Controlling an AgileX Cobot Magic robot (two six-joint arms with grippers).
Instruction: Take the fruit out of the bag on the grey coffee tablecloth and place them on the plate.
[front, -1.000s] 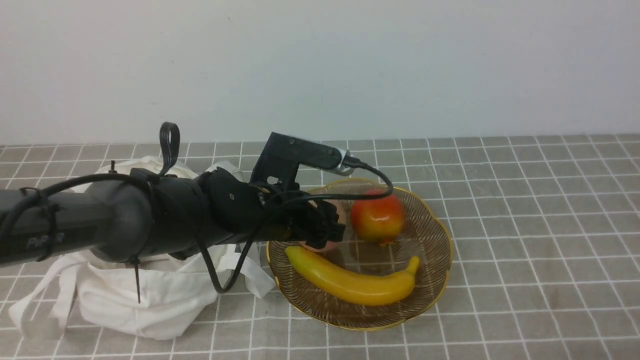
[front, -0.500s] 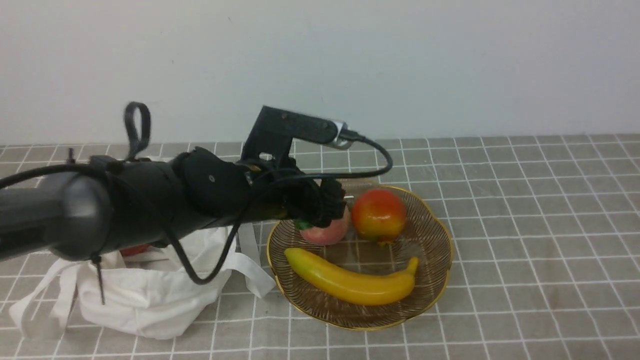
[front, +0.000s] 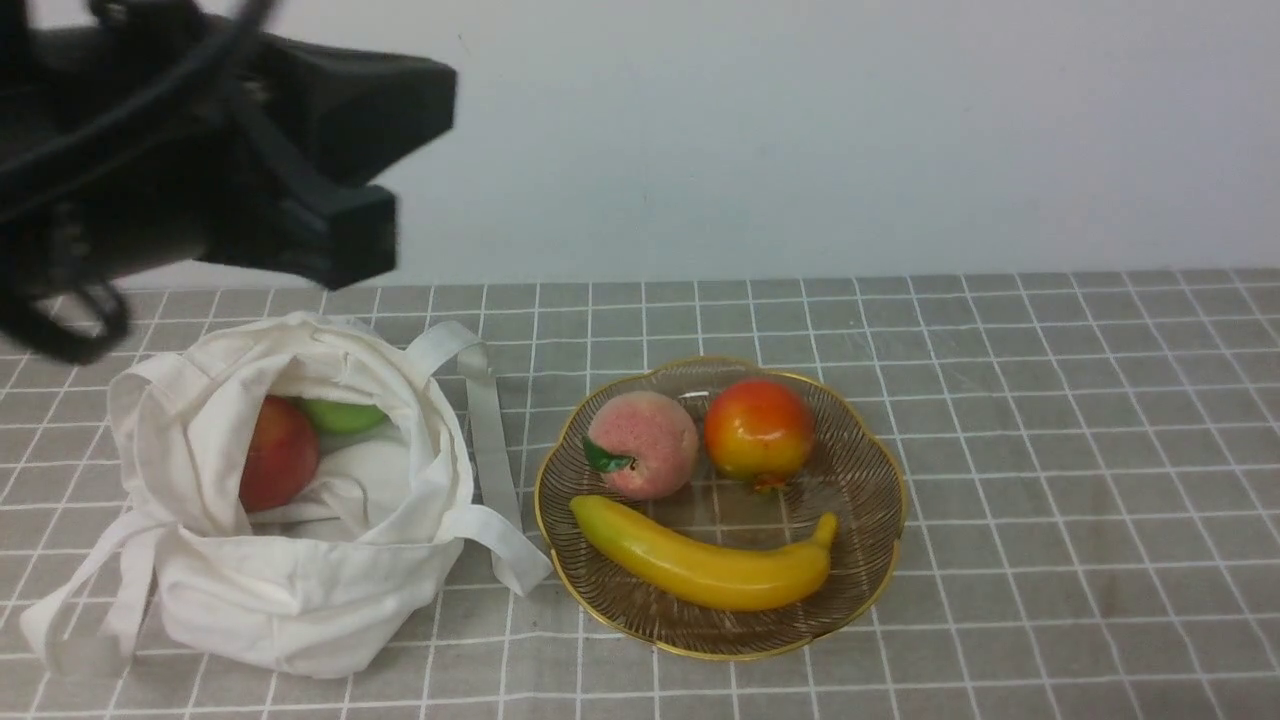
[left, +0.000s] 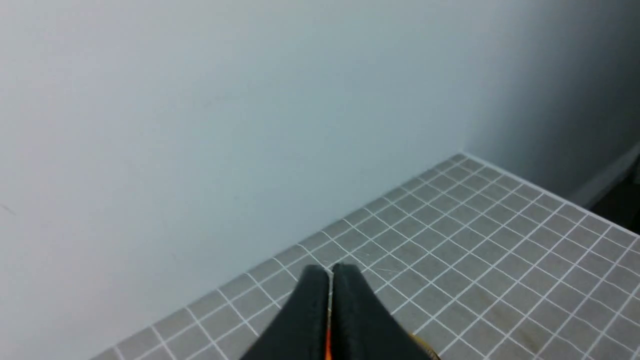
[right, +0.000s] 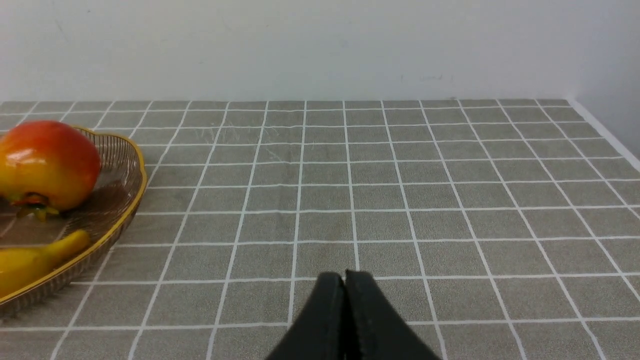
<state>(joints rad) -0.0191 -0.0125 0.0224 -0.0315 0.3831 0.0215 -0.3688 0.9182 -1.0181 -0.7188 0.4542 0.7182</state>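
Observation:
The white bag (front: 300, 570) lies open on the grey coffee tablecloth (front: 1050, 450) at the left. A red apple (front: 278, 455) and a green fruit (front: 340, 415) lie inside it. The pink peach (front: 645, 440) rests on the plate (front: 885, 540), free of any gripper. My left arm (front: 200, 170) is raised high above the bag, blurred. My left gripper (left: 330, 272) is shut and empty, facing the wall. My right gripper (right: 345, 277) is shut and empty, low over bare cloth to the right of the plate (right: 127, 200); it is out of the front view.
A red-yellow fruit (front: 757, 430) and a yellow banana (front: 700, 565) also lie on the plate; both show in the right wrist view, the fruit (right: 47, 165) and the banana (right: 30, 260). The bag's strap handles (front: 490, 440) trail toward the plate. A wall stands behind the table.
My left gripper let go of the peach on the plate, then the arm rose and swung back to the upper left. The bag's opening and its fruit are now uncovered.

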